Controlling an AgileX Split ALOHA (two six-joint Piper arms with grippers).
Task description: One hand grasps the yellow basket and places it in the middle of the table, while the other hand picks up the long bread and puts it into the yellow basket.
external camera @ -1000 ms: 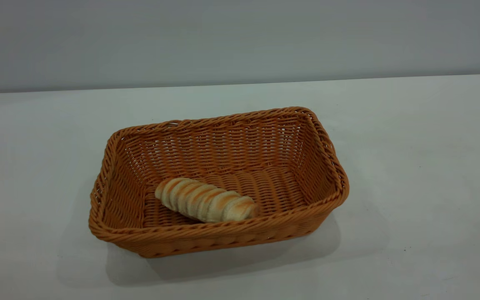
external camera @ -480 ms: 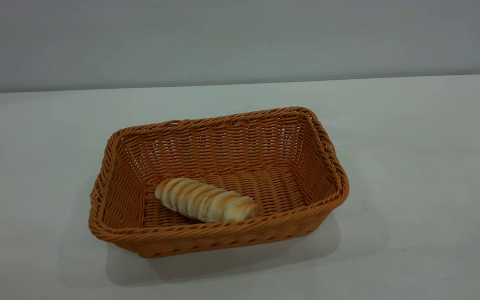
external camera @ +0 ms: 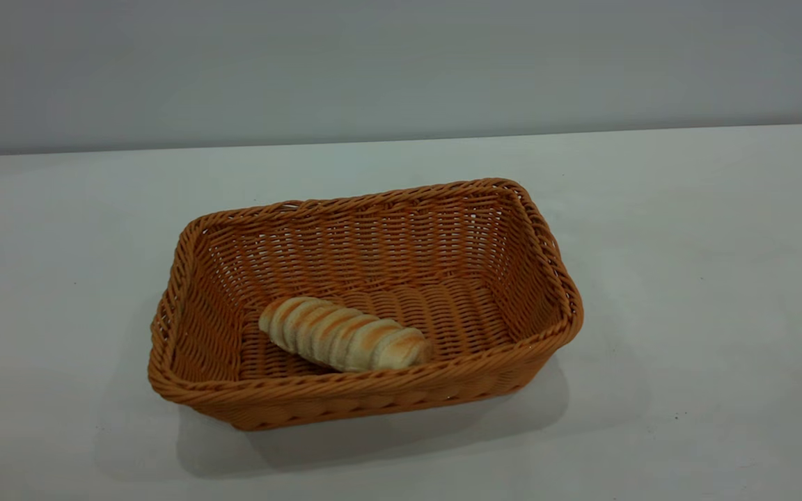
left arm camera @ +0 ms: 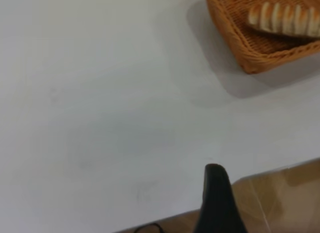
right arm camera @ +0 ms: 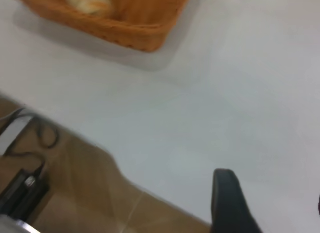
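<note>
While both arms sit back off the near edge of the table (external camera: 707,292), each wrist view shows only one black finger, left (left arm camera: 216,203) and right (right arm camera: 227,203), though both pincers are open. Farther in, the yellow basket (external camera: 366,396) stands around the middle of the tabletop. Inside it, the long bread (external camera: 344,342) lies on the woven floor against the near wall, left of centre.

I can read nothing here: no text, label, brand, number or sign on the basket (external camera: 366,390), the bread (external camera: 345,342) or the bench (external camera: 686,292).
</note>
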